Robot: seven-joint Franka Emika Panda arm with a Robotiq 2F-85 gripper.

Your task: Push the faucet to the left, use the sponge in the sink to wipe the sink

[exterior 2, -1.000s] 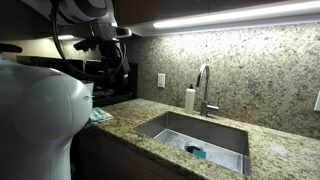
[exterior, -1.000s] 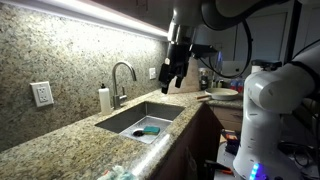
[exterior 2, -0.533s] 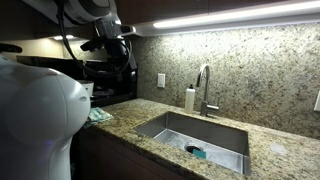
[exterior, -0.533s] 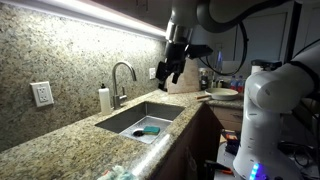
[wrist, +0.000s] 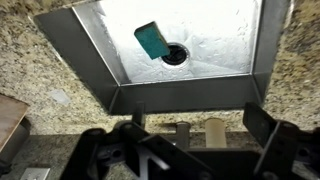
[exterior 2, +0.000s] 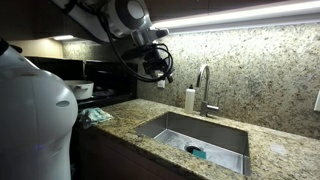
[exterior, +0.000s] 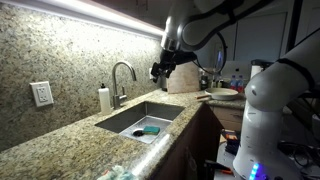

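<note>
The teal sponge (wrist: 152, 40) lies flat on the floor of the sink (wrist: 90, 55), just beside the drain (wrist: 175, 53). The faucet (exterior: 122, 82) stands at the back rim, next to a white soap bottle (exterior: 104, 99). My fingers (wrist: 262, 126) hang spread wide and empty, high above the basin and the granite surface (exterior: 60, 145).

in the wrist view the top edge is cutting off the sink (wrist: 92, 50), and the gripper (wrist: 200, 128) is covering the lower ends of the faucet (wrist: 183, 133) and soap dispenser (wrist: 214, 131) (its own frame is running off the bottom). in an exterior view the sink's near wall is hiding part of the sponge (exterior 2: 197, 153).
</note>
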